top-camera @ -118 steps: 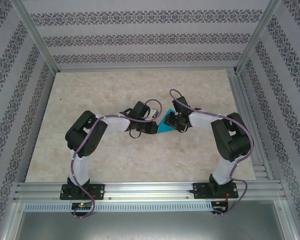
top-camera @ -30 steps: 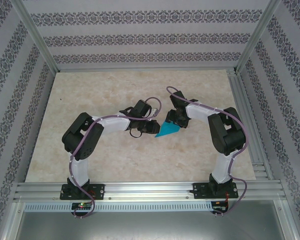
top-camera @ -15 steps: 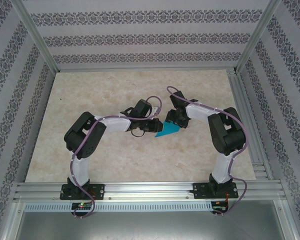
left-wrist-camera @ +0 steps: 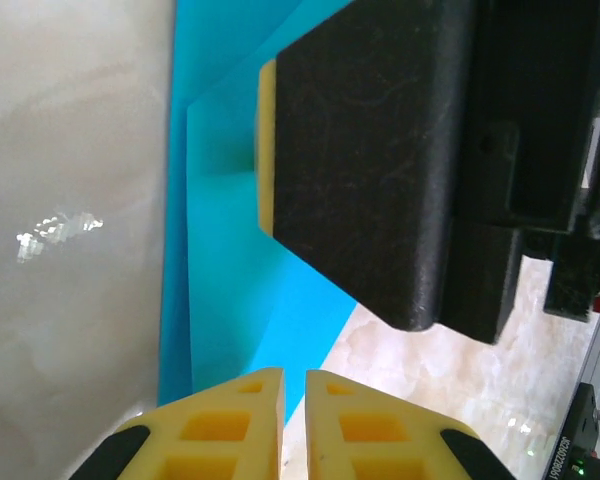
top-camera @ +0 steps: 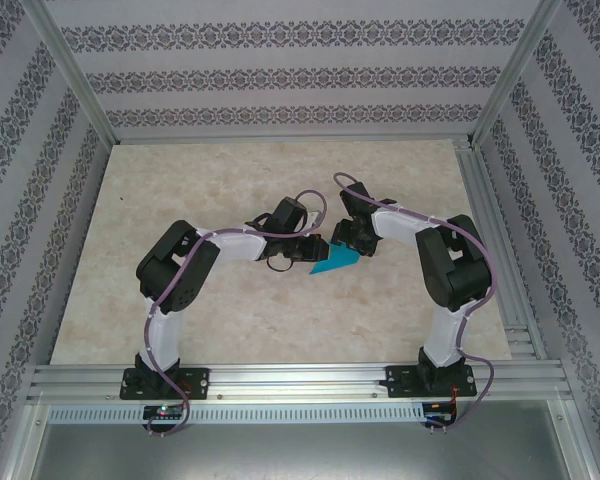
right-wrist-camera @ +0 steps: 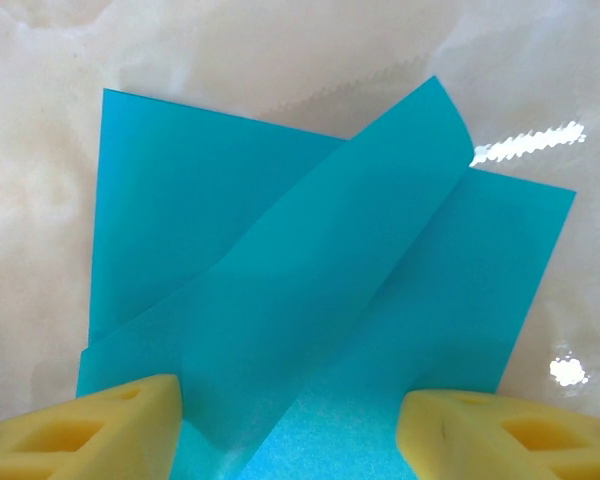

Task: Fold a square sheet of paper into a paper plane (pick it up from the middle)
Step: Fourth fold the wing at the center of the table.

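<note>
Left arm [top-camera: 230, 243] elbow swings inward since earlier frame; left gripper [left-wrist-camera: 294, 385], fingers nearly together, grip unclear, meets half-folded square sheet of paper [right-wrist-camera: 310, 290], lying just ahead of right gripper [right-wrist-camera: 290, 425], jaws apart; raised flap [right-wrist-camera: 380, 200] runs diagonally away.

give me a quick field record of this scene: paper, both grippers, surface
paper: square sheet of paper, teal, one flap curling diagonally across it, not flat
surface: marbled table, paper lying on it
left gripper: fingers almost together at the paper's edge; pinch unclear
right gripper: open, fingers spread wide over the paper
plane: not yet formed
</note>
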Robot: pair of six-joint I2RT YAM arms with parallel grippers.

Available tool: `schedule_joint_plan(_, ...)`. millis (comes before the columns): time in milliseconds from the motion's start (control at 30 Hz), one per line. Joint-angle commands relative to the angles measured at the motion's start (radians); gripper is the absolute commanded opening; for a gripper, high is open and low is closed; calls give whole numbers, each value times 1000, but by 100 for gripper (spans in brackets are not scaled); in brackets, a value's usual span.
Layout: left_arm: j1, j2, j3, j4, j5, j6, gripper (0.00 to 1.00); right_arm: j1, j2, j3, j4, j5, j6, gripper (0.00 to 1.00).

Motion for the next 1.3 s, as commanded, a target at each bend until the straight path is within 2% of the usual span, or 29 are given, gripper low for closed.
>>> schedule_joint_plan(0,6,32,21,32,-19,-20,14,-21,175,-113,39,53,7,65)
schedule_joint_plan(700,6,57,25,-112,-91,5,11,-24,154,-101,42,34,5,64)
schedule_joint_plan(867,5,69,28,-183,-124,36,11,-36,65,-54,29,-7,-9,65)
schedule_joint_plan(1033,3,87,30,-239,-157,61,11,-61,-97,-10,49,-74,-37,67)
schedule_joint_plan(1167,1,96,34,-261,-168,68,11,-73,-221,-51,135,-169,-59,68)
schedule_joint_plan(1267,0,99,36,-269,-177,71,11,-72,-270,-113,208,-262,-69,64)
